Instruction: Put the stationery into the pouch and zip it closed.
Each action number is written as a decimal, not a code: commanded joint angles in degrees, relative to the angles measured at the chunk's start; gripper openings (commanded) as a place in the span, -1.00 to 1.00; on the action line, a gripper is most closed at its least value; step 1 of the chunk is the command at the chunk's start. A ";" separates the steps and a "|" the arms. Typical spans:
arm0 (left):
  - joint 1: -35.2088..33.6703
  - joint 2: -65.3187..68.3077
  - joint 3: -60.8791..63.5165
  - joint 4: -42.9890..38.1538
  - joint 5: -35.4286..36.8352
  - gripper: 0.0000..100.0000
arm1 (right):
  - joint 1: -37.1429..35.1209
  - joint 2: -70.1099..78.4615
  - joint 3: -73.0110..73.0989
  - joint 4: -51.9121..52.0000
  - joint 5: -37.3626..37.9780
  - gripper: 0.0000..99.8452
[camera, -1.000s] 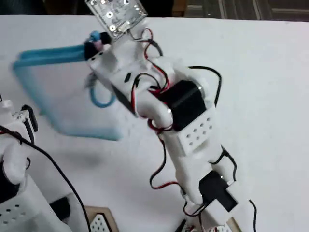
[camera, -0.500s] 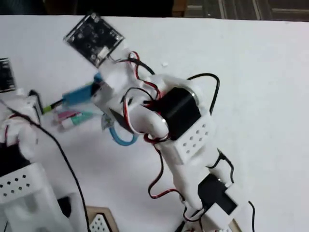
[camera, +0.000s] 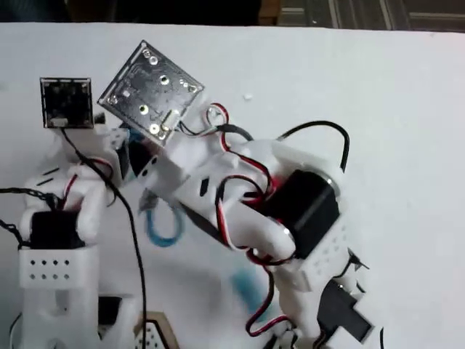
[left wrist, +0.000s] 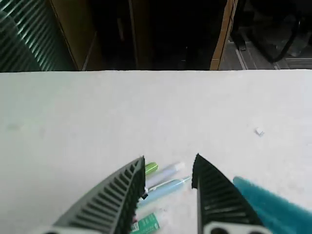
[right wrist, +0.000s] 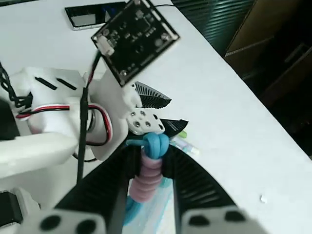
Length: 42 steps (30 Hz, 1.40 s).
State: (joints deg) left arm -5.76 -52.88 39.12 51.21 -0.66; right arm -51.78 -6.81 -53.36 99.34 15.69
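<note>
Pens (left wrist: 165, 188) (green, pale blue) lying side by side; teal pouch (left wrist: 278, 207) near.

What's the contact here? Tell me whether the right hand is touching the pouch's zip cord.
Touching. The right wrist view shows the right hand shut on the zip cord, squeezing it from both sides.
</note>
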 commanded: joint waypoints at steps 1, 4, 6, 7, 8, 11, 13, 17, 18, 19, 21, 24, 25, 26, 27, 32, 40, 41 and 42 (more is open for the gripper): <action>0.40 -0.04 -6.59 -0.62 0.53 -0.65 | -0.40 -1.54 -1.58 -4.44 0.44 -0.97; -2.33 -0.04 -12.48 2.64 0.35 -0.64 | -0.04 -0.75 -1.32 -7.25 0.26 -0.97; -4.70 -0.04 -16.88 5.80 0.18 -0.64 | 1.98 0.84 -1.14 -7.69 0.00 -0.97; -6.46 -0.04 -19.08 7.12 0.18 -0.64 | 3.12 1.63 -1.05 -7.69 -0.09 -0.97; -8.31 -0.04 -21.10 8.26 0.35 -0.64 | 4.70 2.51 -1.05 -7.52 -0.09 -0.97; -13.58 -0.04 -25.23 11.96 0.44 -0.64 | 9.10 6.55 -0.97 -6.29 -2.73 -0.97; -15.60 -0.04 -26.11 15.12 0.26 -0.64 | 10.86 9.27 -0.97 -2.95 -3.60 -0.97; -17.54 -0.04 -26.02 21.54 0.26 -0.64 | 13.58 13.05 -0.53 2.24 -3.60 -0.97; -17.54 -0.04 -26.02 22.95 0.26 -0.64 | 14.73 12.97 -0.26 2.15 -3.52 -0.97; -17.54 -0.04 -26.02 24.26 0.26 -0.64 | 15.43 12.79 0.26 2.15 -3.52 -0.97; -17.36 -0.13 -26.02 26.11 0.26 -0.64 | 16.75 12.18 1.93 2.15 -2.81 -0.97; -17.36 -0.57 -26.73 28.22 0.18 -0.64 | 18.77 10.15 5.27 2.15 2.81 -0.97; -17.36 -0.66 -27.34 29.01 0.00 -0.64 | 19.56 9.27 6.33 2.15 4.04 -0.97; -17.36 -0.92 -28.75 30.07 -1.23 -0.64 | 20.26 8.13 7.47 2.15 4.04 -0.97; -17.36 -1.71 -30.77 31.21 -3.16 -0.64 | 20.97 7.08 8.70 2.15 3.87 -0.97; -9.98 -7.16 -37.36 37.36 -6.68 -0.64 | 21.41 0.48 15.74 2.07 4.13 -0.97; 2.42 -8.04 -14.07 27.96 -6.95 -0.65 | 21.41 -7.60 25.67 2.07 9.41 -0.97; 2.42 -8.04 -10.81 25.41 -6.95 -0.65 | 21.14 -8.75 26.20 2.07 10.29 -0.97; 2.42 -8.22 -7.82 23.30 -6.95 -0.65 | 21.05 -9.89 26.37 2.07 10.81 -0.97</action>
State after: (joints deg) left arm -4.26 -60.44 23.47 80.92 -7.16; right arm -30.95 -12.35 -27.25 100.40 24.31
